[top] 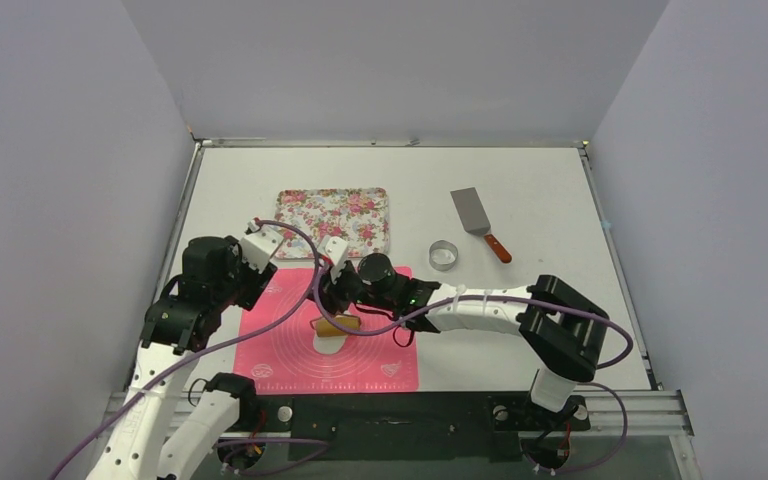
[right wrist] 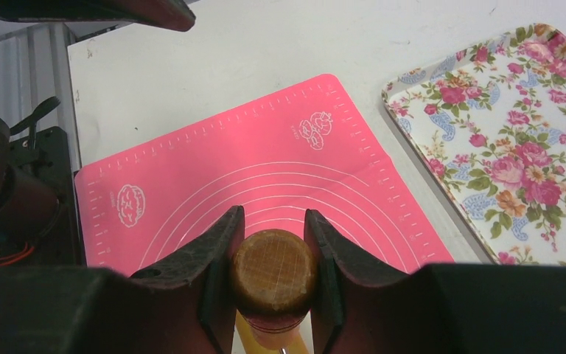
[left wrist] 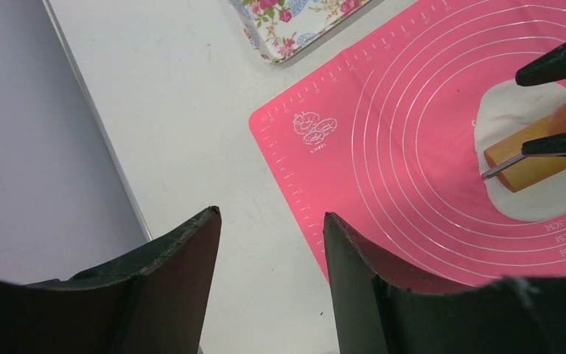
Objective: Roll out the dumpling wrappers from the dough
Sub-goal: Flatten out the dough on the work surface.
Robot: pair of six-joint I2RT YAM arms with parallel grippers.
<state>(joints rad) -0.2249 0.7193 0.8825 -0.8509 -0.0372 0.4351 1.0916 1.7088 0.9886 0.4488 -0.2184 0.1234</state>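
Note:
A flattened white dough sheet (top: 328, 341) lies on the pink silicone mat (top: 290, 350); it also shows in the left wrist view (left wrist: 538, 203). My right gripper (top: 338, 305) is shut on a wooden rolling pin (top: 338, 325), whose round handle end sits between the jaws in the right wrist view (right wrist: 273, 274). The pin lies across the dough in the left wrist view (left wrist: 534, 166). My left gripper (left wrist: 273, 243) is open and empty, above the bare table left of the mat (left wrist: 413, 147). No round cut wrappers are in view.
A floral tray (top: 335, 220) stands behind the mat, also in the right wrist view (right wrist: 516, 147). A small metal ring cutter (top: 444, 255) and a metal spatula (top: 475, 215) lie to the right at the back.

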